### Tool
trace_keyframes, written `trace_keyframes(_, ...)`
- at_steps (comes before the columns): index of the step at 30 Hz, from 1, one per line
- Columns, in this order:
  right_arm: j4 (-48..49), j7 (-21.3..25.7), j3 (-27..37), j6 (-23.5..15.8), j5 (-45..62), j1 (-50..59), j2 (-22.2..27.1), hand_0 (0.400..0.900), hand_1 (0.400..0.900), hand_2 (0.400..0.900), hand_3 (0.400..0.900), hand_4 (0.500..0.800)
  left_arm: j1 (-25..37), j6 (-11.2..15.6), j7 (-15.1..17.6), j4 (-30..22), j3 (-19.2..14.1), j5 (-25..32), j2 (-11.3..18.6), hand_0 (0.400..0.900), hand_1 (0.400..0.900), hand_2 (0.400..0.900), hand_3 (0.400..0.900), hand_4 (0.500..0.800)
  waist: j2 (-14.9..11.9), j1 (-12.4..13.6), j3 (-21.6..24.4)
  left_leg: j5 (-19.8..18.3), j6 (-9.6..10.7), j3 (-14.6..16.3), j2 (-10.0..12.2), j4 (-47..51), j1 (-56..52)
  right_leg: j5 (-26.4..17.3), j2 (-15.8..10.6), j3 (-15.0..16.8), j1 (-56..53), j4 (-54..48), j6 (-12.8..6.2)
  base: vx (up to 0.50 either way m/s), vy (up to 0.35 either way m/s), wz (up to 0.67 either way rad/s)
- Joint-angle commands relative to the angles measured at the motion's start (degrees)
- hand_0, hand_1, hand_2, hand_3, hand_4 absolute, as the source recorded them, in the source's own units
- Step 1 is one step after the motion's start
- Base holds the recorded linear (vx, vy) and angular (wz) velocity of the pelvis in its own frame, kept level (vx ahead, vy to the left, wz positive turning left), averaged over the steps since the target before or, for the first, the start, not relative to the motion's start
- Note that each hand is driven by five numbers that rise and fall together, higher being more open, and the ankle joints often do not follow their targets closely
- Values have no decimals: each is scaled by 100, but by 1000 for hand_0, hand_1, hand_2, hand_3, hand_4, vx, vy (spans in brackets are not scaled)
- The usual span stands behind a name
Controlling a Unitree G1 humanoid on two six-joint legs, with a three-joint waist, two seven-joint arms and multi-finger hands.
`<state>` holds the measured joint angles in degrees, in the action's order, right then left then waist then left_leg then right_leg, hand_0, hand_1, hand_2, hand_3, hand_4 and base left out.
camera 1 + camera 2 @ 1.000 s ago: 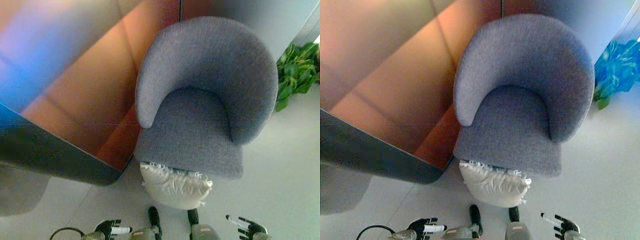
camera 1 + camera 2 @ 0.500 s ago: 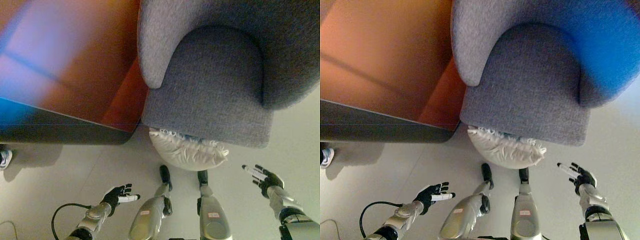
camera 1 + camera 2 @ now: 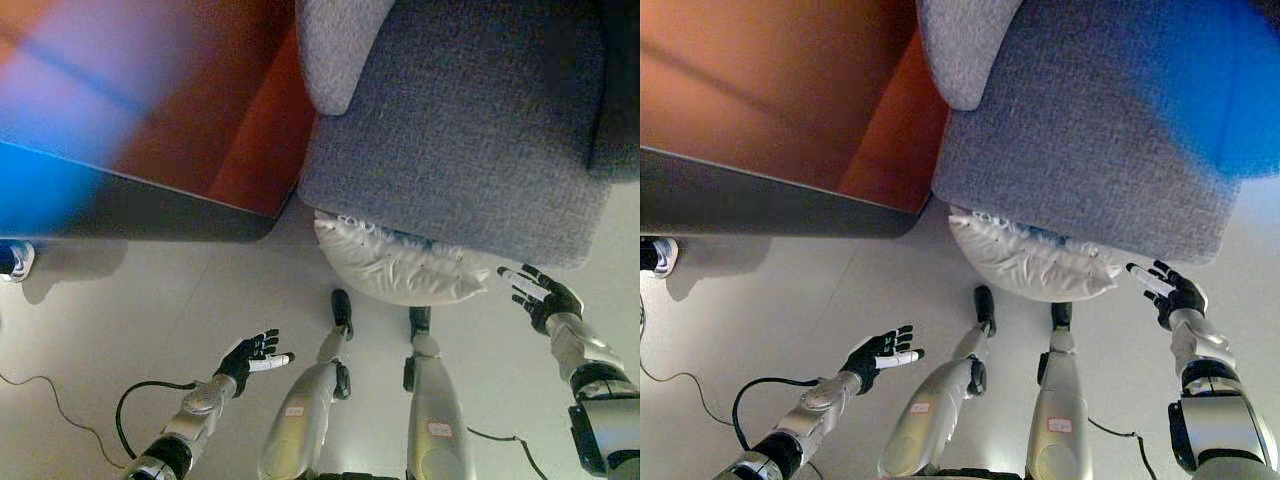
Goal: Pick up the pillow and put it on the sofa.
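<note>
Both hands have come forward since a second ago, when they sat at the view's bottom edge: the right hand now reaches just beside the pillow's right end and the left hand hovers well apart from it over the floor, each with fingers spread and holding nothing. Lying on the floor against the front of the grey sofa, partly tucked under its seat edge, the pillow is white, plump and creased, with a ruffled fringe along its top seam. It looks soft, light and yielding, so it should squash rather than slip, and a hand pressing in on each end would probably hold it best.
</note>
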<state>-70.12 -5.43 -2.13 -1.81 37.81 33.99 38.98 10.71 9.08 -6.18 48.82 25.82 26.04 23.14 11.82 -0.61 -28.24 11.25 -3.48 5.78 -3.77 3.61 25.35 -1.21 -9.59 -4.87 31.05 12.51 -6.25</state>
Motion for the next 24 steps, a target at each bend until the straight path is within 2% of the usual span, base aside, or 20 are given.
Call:
trace_keyframes(1,222,-191,-206,-202,115,391,772,900,900,900,900,800,-147,238,201,-71,112,448,119,900,900,900,900,800,383,68,-155,-952,472,-155,-362,-1148,458,352,202,-254,446,516,280,5,87,3)
trace_keyframes(6,254,-340,-275,-141,57,622,792,900,900,900,900,800,-256,320,394,-276,169,506,-41,900,900,900,900,800,545,81,-155,-1010,508,-143,-403,-1332,665,516,137,-233,726,810,324,11,83,6)
trace_keyframes(14,327,-337,-477,49,-118,666,511,900,900,900,900,800,-229,475,524,-314,203,466,-218,900,900,900,900,800,555,83,-155,-1094,499,-87,-395,-1569,832,537,96,-240,916,961,360,-6,34,1)
trace_keyframes(24,319,-274,-648,156,-116,923,513,900,900,900,900,800,-115,610,756,-591,319,724,-213,900,900,900,900,800,622,89,-155,-1193,495,-8,-346,-1991,1405,573,65,-197,1499,1290,372,-33,9,-2)
